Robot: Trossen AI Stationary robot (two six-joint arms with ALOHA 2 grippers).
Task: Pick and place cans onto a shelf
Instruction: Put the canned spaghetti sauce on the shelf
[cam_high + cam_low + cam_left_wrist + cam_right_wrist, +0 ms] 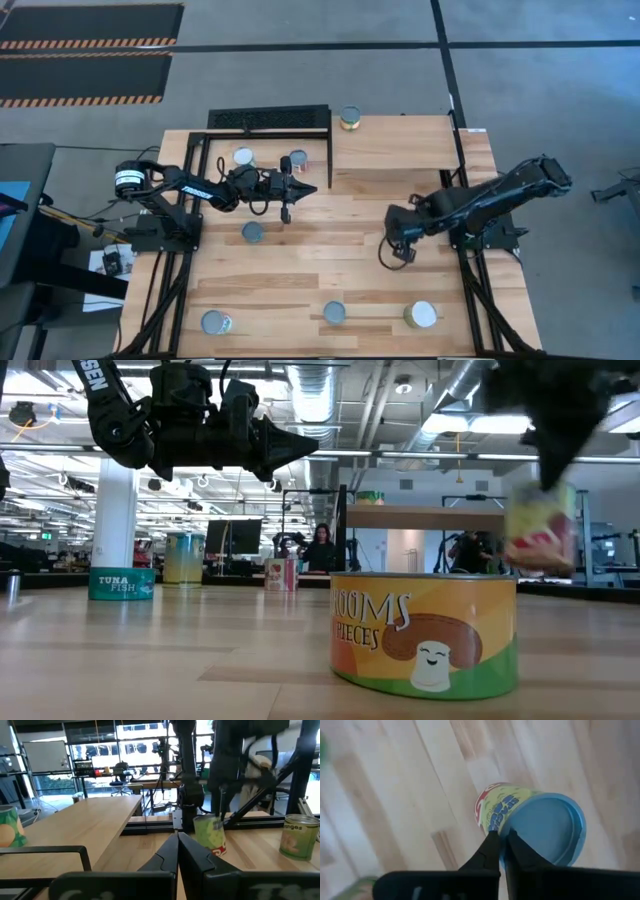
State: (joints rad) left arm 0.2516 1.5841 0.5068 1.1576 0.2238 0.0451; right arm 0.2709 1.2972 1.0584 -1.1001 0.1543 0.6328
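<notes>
My right gripper (402, 250) hangs over the middle right of the table, shut on a can with a green, yellow and red label (520, 812); the low view shows the can (540, 525) in the air. My left gripper (285, 195) is held level above the left half, shut and holding nothing. One can (349, 118) stands on the shelf (395, 145) at the far edge. Other cans stand on their bases on the table: two (244, 156) (298, 158) near the left gripper, one (254, 232) below it, and three along the near edge (216, 322) (334, 313) (421, 314). My right gripper pinches the can at the rim of its light blue top (506, 836), between its two nearly shut fingertips. The fingers come steeply from above. The can hangs tilted below them, lifted clear of the table.
A black perforated rack (268, 120) stands at the far left beside the shelf. A mushroom can (425, 635) fills the foreground of the low view, and a teal tuna can (122, 582) stands farther left. Bare wood lies between the two arms.
</notes>
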